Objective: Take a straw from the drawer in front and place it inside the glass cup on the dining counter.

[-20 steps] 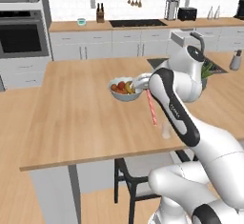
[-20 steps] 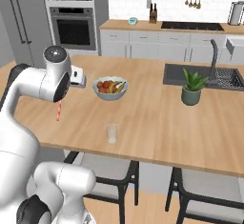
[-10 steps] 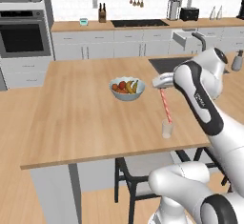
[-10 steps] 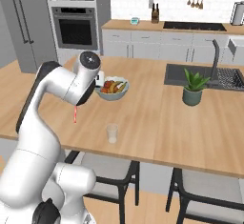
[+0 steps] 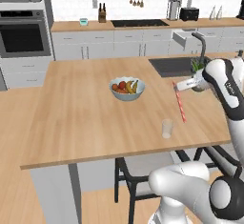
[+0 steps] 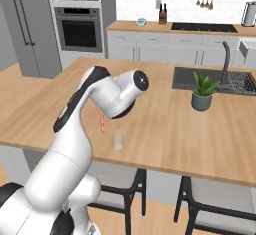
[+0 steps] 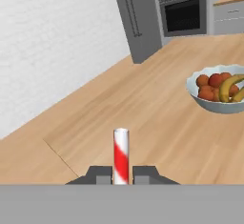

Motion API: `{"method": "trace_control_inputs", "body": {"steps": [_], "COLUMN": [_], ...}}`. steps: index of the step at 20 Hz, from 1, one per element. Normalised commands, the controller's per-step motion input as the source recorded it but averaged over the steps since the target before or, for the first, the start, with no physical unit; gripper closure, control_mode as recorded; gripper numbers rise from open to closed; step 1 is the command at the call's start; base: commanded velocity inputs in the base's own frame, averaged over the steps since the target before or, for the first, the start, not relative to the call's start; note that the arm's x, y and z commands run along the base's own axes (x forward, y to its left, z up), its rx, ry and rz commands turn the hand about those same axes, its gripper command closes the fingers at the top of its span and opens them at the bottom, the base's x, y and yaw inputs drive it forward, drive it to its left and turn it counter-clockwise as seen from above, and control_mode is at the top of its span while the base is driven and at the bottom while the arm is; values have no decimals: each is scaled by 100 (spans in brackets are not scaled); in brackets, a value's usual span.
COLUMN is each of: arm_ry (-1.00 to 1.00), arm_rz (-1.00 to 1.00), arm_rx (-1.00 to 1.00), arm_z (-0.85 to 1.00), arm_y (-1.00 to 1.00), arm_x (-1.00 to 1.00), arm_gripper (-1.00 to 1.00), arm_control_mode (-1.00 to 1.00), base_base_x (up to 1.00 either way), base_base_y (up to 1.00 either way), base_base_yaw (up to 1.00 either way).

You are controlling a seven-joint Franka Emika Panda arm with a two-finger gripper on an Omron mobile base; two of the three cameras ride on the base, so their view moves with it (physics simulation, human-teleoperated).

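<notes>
A red-and-white striped straw [image 5: 179,103] hangs tilted over the light wood dining counter [image 5: 81,118], with my gripper [image 5: 175,86] shut on its top end. Its lower end sits just right of and slightly above the clear glass cup [image 5: 167,128], which stands near the counter's front edge. In the right base view the straw [image 6: 102,122] pokes out below my arm, just left of the glass cup [image 6: 117,140]. The hand view looks along the straw [image 7: 121,155], clamped between the two fingertips [image 7: 143,174]. An open drawer [image 5: 182,37] juts from the back wall cabinets.
A fruit bowl [image 5: 127,88] with bananas and red fruit sits mid-counter, also in the hand view as the bowl [image 7: 219,92]. A potted plant [image 6: 202,93] stands beside the sink [image 6: 200,79] with its tall tap. Dark stools [image 5: 131,180] are tucked under the front edge.
My arm has swung right across the counter, carrying the straw from beside the fruit bowl to just next to the glass cup. The cup and bowl have not moved.
</notes>
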Motion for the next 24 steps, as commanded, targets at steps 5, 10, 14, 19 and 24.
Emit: {"method": "trace_control_inputs", "body": {"steps": [5, 10, 14, 19, 24], "arm_ry": [-25, -16, -14, -16, -15], "arm_rz": [20, 9, 3, 7, 11], "arm_rx": [15, 17, 15, 3, 0], "arm_z": [-15, -35, -33, -11, -6], "arm_y": [-18, -6, 0, -13, -27], "arm_x": [22, 0, 5, 46, 34], "arm_gripper": [100, 100, 100, 100, 100], "arm_control_mode": [-100, -100, -100, -100, -100], "base_base_x": [0, 0, 0, 0, 0], "base_base_y": [0, 0, 0, 0, 0], "base_base_yaw": [0, 0, 0, 0, 0]}}
